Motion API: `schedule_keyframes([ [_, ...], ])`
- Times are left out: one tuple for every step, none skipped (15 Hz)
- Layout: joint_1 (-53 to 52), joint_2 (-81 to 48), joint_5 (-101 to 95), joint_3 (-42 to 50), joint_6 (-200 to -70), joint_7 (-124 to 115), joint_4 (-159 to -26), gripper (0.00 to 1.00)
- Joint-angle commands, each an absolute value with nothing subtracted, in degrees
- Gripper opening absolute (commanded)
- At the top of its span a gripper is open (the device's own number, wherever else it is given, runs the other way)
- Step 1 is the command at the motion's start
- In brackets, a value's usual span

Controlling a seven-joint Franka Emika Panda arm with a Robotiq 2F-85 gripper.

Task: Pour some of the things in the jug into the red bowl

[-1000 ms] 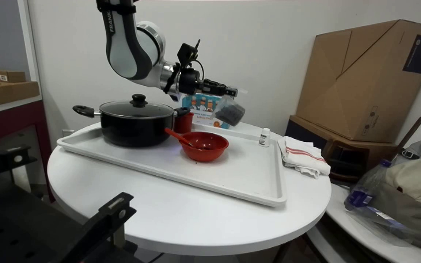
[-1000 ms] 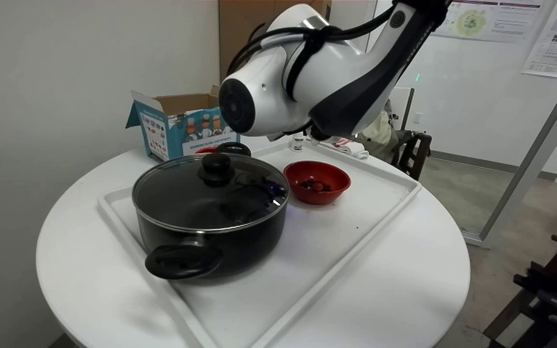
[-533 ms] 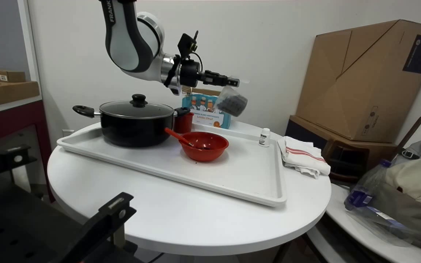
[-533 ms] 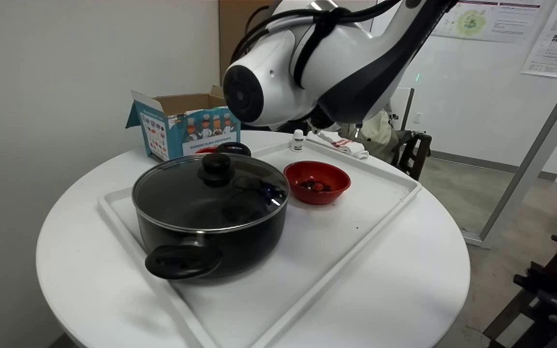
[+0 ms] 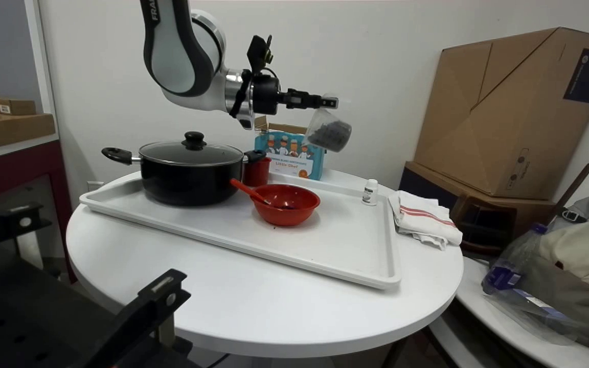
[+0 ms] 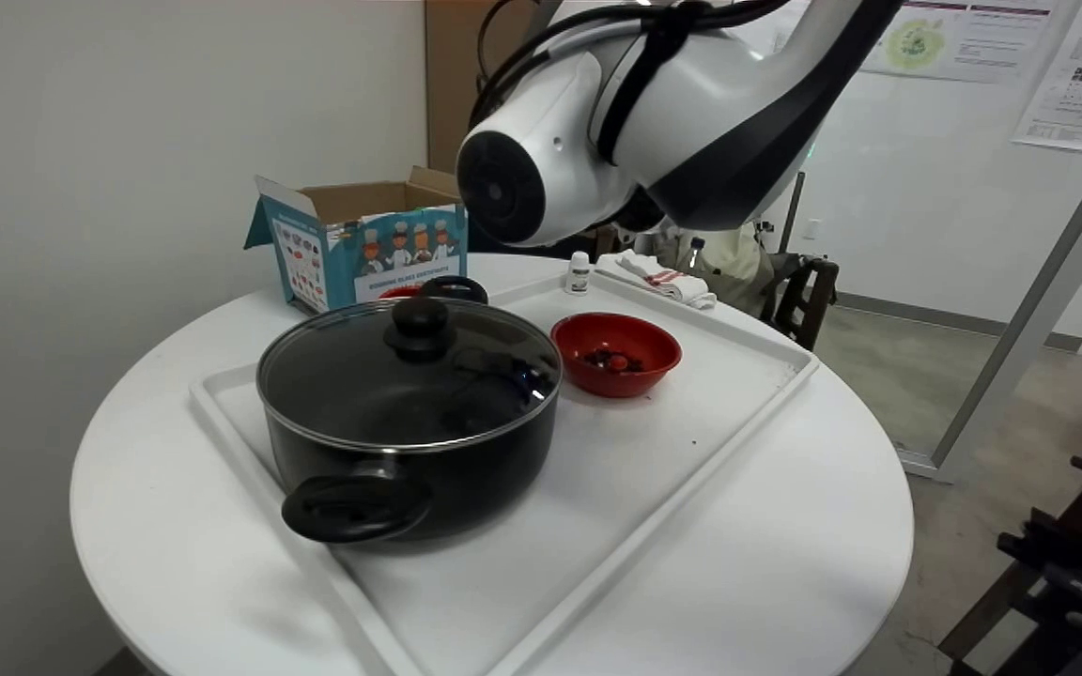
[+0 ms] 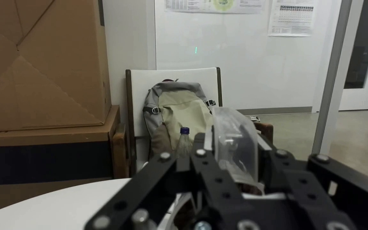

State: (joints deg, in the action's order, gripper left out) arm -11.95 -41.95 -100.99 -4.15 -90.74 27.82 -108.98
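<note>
The jug [image 5: 329, 134] is a translucent plastic cup with dark contents. My gripper [image 5: 331, 102] is shut on its handle, which also shows between the fingers [image 7: 235, 143] in the wrist view. The jug hangs tilted in the air, mouth toward the upper left, above and behind the red bowl [image 5: 289, 217] and a little to its right in that exterior view. The bowl stands on the tray, also seen in an exterior view [image 6: 609, 383], with small dark pieces [image 6: 609, 361] and a red spoon [image 5: 250, 191] in it. The arm hides the gripper and jug in that latter view.
A black lidded pot [image 5: 192, 181] stands on the white tray [image 5: 335, 250] left of the bowl. A red cup [image 5: 257, 173] and a teal box [image 5: 294, 166] are behind. A small white bottle [image 5: 370, 193] and a folded towel [image 5: 422, 214] are at the right.
My gripper has risen with the jug, and the wrist has come closer to level. The jug looks slightly more tilted. The bowl and its contents look the same.
</note>
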Motion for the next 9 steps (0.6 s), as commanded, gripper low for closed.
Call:
schedule_keyframes([
  [-12.5,-39.6,-104.2,-4.0,-88.5,27.2,-112.7,0.1],
  [-12.5,-39.6,-104.7,-4.0,-88.1,27.3,-112.8,0.1],
  [-12.5,-39.5,-105.3,-4.0,-87.6,27.2,-113.1,0.1],
  [-12.6,-39.5,-105.9,-4.0,-87.3,27.1,-113.4,0.1],
  [-12.6,-39.4,-106.6,-3.9,-87.0,27.0,-113.7,0.1],
  [-12.7,-39.3,-107.3,-3.9,-86.6,27.2,-114.1,0.1],
  [-12.7,-39.2,-107.9,-3.9,-86.4,27.1,-114.4,0.1],
  [-12.7,-39.2,-108.5,-3.9,-86.1,27.0,-114.7,0.1],
  [-12.7,-39.2,-109.2,-3.8,-85.7,26.8,-114.9,0.1],
])
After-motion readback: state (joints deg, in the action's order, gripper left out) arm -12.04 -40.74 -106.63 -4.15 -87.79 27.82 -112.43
